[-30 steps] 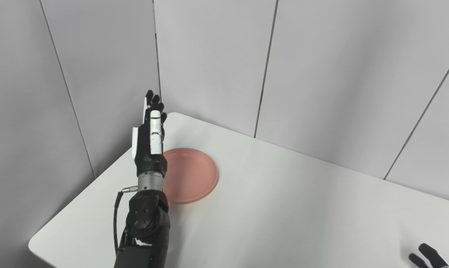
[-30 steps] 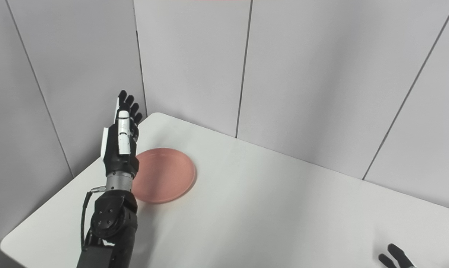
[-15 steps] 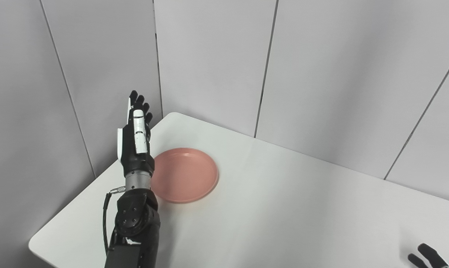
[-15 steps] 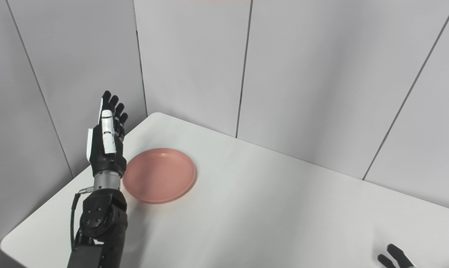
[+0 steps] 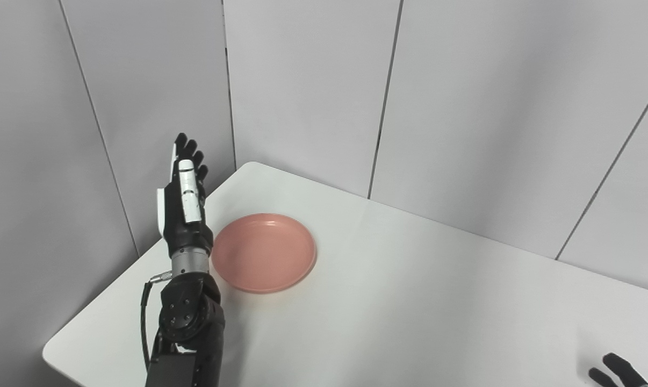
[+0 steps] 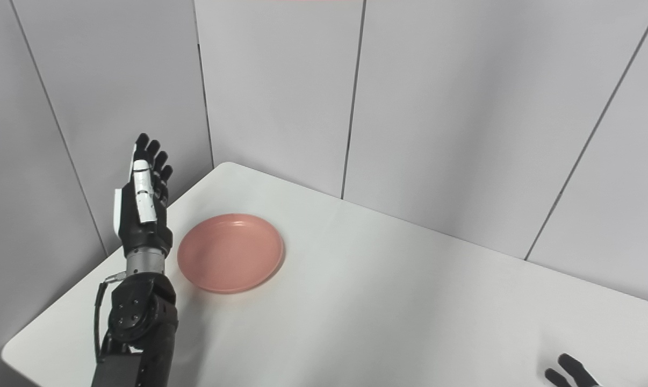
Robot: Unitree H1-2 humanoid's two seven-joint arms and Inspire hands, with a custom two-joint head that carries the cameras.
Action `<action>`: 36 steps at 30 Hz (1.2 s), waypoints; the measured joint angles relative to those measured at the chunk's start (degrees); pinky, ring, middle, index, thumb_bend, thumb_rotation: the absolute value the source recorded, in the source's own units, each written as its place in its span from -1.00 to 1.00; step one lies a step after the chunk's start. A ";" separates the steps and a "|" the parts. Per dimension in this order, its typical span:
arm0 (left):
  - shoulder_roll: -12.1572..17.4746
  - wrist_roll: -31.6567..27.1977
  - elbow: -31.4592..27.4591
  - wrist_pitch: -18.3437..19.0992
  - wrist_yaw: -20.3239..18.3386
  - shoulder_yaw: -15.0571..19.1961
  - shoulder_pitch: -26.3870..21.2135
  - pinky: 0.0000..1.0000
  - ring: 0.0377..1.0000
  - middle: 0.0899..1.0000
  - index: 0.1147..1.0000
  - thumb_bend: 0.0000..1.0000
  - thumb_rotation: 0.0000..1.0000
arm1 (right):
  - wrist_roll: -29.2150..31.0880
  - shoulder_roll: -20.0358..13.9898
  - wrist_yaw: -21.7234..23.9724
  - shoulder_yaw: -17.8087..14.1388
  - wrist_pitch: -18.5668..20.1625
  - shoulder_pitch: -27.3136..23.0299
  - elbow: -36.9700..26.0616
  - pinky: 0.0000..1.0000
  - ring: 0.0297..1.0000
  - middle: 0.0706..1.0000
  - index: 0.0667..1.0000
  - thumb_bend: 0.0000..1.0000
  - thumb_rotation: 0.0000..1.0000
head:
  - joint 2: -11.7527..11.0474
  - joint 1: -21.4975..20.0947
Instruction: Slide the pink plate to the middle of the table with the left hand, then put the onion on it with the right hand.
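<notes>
Shifted leftward over the last second, the black-and-white left hand [image 5: 183,201], now clear of the round pink plate's [image 5: 265,252] near-left rim instead of overlapping it. Probably lining up outside the rim for a push toward centre. Held upright, edge-on, fingers straight and apart, grasping nothing. Plate unmoved near the white table's [image 5: 410,301] far-left corner. No onion visible. Only dark fingertips of the right hand [image 5: 614,371] showing; open or closed, impossible to tell.

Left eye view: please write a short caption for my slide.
Left robot hand raised open beside the pink plate on the white table.
</notes>
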 measured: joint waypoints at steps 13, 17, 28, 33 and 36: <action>0.41 -0.08 3.11 -0.01 0.30 -0.12 0.45 0.98 0.95 0.96 0.90 -0.21 1.00 | 0.17 -0.23 0.05 -0.04 0.00 -0.11 0.16 0.00 0.50 0.62 0.48 -0.49 0.71 | -0.26 0.00; 0.50 -0.09 4.88 -0.01 0.29 -0.15 0.51 0.96 0.96 0.96 0.92 -0.22 1.00 | 0.57 -0.49 0.20 -0.03 0.00 -0.29 0.48 -0.01 0.51 0.62 0.48 -0.56 0.72 | -0.26 0.00; 0.47 -0.15 6.65 -0.04 0.74 -0.09 0.59 0.97 0.97 0.97 0.94 -0.24 1.00 | 0.52 -0.57 -0.07 -0.03 0.03 -0.30 0.30 -0.05 0.51 0.61 0.45 -0.53 0.70 | 0.00 0.27; 0.48 -0.75 7.44 -0.04 0.90 -0.02 0.58 0.98 0.98 1.00 0.97 -0.23 1.00 | 0.54 -0.59 -0.08 -0.03 0.04 -0.30 0.26 -0.03 0.53 0.64 0.48 -0.45 0.68 | 0.18 0.26; 0.49 -1.41 8.60 -0.06 0.90 -0.02 0.58 0.96 0.96 0.98 0.94 -0.23 1.00 | 0.56 -0.64 -0.08 -0.03 0.04 -0.30 0.26 -0.04 0.52 0.63 0.46 -0.52 0.67 | 0.18 0.27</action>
